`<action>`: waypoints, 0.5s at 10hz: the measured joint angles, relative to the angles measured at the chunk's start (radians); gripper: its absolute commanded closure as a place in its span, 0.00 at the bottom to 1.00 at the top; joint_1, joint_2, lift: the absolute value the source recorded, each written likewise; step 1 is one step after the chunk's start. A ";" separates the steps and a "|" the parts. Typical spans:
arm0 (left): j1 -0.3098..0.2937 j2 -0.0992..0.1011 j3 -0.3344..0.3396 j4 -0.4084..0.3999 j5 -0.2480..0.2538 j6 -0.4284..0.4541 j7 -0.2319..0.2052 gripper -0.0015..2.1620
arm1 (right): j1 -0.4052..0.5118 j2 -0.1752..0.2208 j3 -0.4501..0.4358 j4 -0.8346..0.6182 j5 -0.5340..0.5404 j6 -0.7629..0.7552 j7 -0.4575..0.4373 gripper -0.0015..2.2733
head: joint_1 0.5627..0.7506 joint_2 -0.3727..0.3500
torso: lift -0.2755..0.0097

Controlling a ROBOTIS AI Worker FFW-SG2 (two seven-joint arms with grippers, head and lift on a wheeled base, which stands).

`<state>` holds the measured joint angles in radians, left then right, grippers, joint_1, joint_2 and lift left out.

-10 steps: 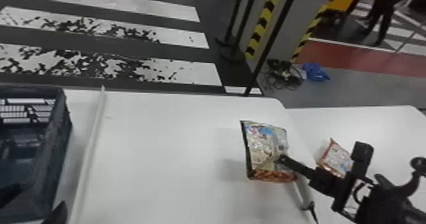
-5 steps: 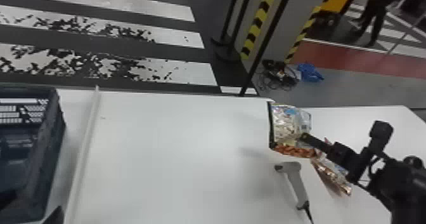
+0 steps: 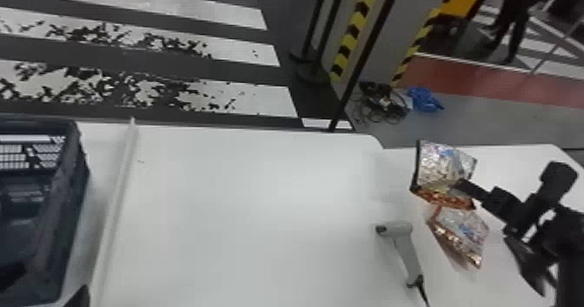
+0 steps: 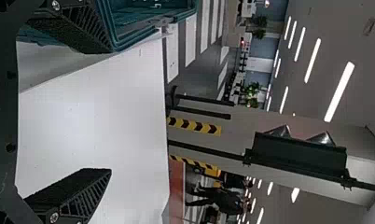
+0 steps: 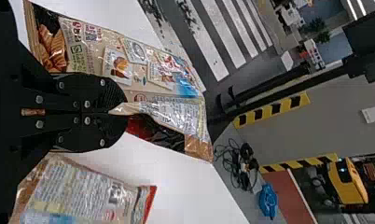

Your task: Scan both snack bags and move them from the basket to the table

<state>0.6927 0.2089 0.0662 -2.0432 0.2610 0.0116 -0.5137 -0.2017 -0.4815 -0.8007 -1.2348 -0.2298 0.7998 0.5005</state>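
Right gripper [image 3: 463,186] extended above table [image 3: 504,165]

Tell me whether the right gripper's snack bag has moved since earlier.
Yes: in the head view, the snack bag has moved right, past the white table's far corner.

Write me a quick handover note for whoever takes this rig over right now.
Left gripper: open, holding nothing, near the basket.
Right gripper: shut on one snack bag, held up on the right.
Other snack bag: lying on the white right-hand table.
Scanner: lying left of that bag.
Done: both bags out of the basket, one down.
Left: set down the held bag. Scans can't be confirmed; check them first.
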 measured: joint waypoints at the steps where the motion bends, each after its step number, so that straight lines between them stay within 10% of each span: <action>1: 0.000 0.000 -0.004 0.000 -0.003 0.000 0.000 0.04 | -0.013 -0.018 0.011 0.057 0.009 -0.048 -0.045 0.99 | 0.70 0.03 | 0.62; 5: 0.009 0.001 -0.004 -0.001 -0.003 -0.019 -0.003 0.04 | -0.101 -0.061 0.112 0.285 0.046 -0.297 -0.247 0.99 | 0.70 0.03 | 0.62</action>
<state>0.7015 0.2101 0.0619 -2.0446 0.2577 -0.0078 -0.5169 -0.3029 -0.5428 -0.6887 -0.9499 -0.1835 0.5032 0.2536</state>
